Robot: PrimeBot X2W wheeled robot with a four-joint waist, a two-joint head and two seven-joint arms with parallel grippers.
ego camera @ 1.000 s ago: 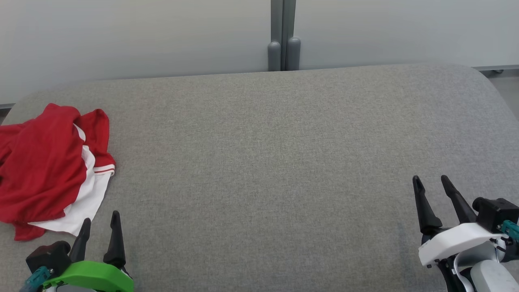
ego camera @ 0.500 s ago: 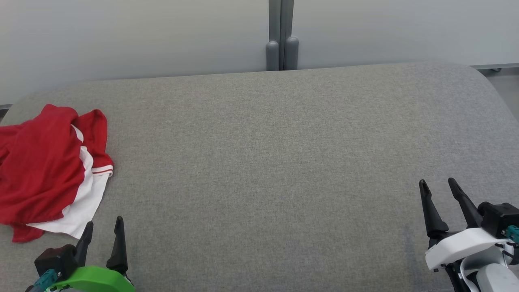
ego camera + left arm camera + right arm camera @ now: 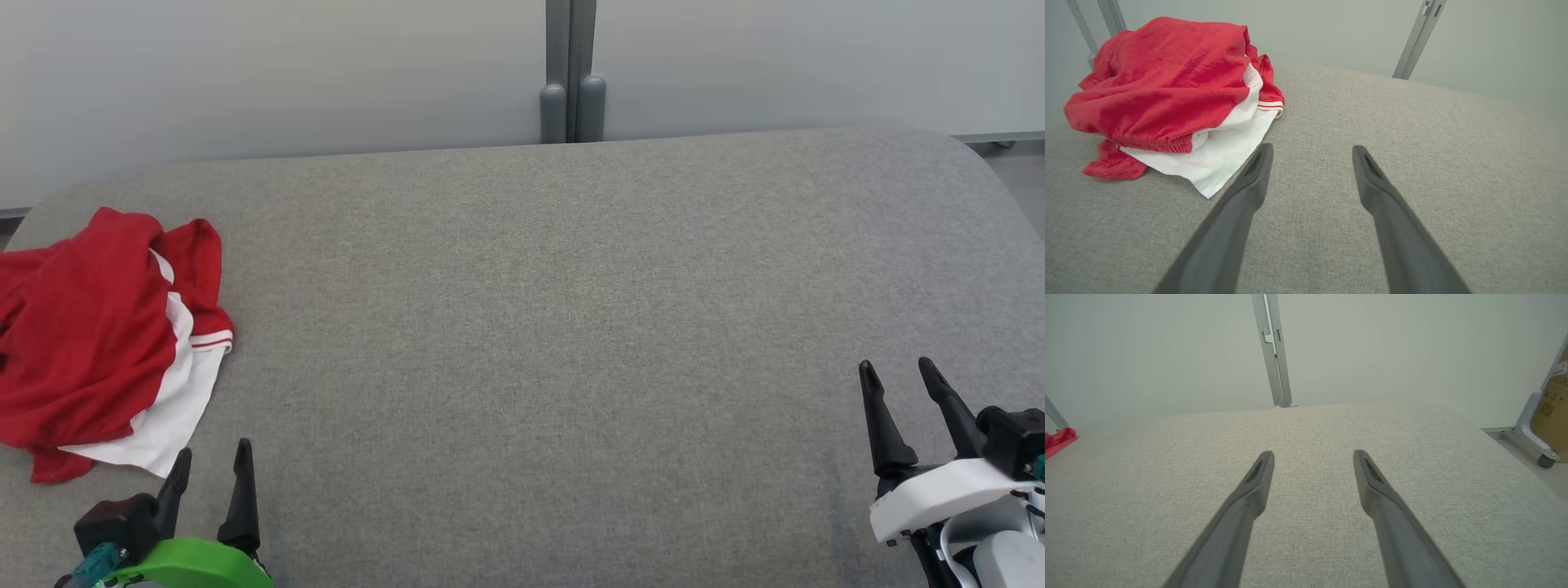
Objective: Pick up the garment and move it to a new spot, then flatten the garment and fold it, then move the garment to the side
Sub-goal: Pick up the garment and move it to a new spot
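The left hand [image 3: 212, 451] hangs low over the desk [image 3: 539, 327], its fingers spread and empty. In the left wrist view the white corner of the garment [image 3: 1163, 90] lies just beside its left finger [image 3: 1249, 183], not touching it. The garment is a crumpled heap of red cloth with a white panel at the far left of the desk. It runs out of the head view at the left, so I cannot tell whether any of it hangs over the edge. The right hand [image 3: 896, 366] is also spread and empty, at the desk's right end and well apart from the garment.

The pick-up has not yet begun, and it looks like the left hand's job. It should go forward and to its own left, past the thin white flap. It should then come down astride the thick gathered red band [image 3: 1155, 143] that lies on top of the white. A pinch there would likely bring the whole heap, whereas the flap alone could let the rest drag. The fingers should press lightly into the padding before they close. The lift should be high enough for the trailing cloth to clear, then carry it to the bare middle of the desk. The right hand can wait until the flattening.
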